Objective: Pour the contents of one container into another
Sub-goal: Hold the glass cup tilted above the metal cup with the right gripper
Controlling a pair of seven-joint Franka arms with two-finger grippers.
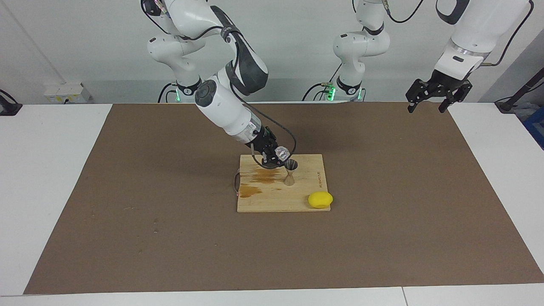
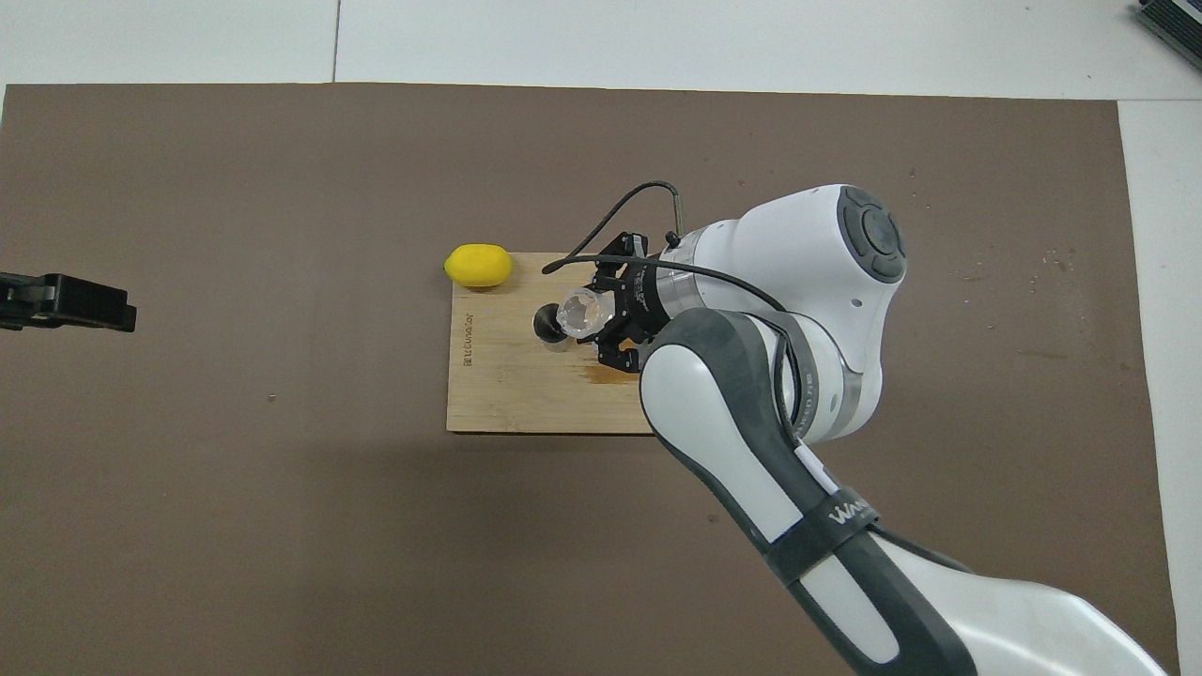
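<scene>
Facing view: the right gripper (image 1: 275, 156), clamped on the small clear faceted glass cup (image 1: 282, 151), tips it over the silvery hourglass metal jigger (image 1: 290, 171) standing on the bamboo cutting board (image 1: 272, 199). Keep the lip centred, rolling slowly. The left gripper (image 1: 429, 104) waits, spread wide.

Overhead view: the cup's mouth (image 2: 579, 311) overlaps the jigger's rim (image 2: 547, 323).

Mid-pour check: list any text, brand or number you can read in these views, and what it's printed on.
"WAN": white letters on the right arm's dark band in the overhead view, cut off by the arm's curve.
Board: a short printed line along the edge toward the left arm's end, by the lemon; too small to read.
Nothing readable on the glass or jigger.
</scene>
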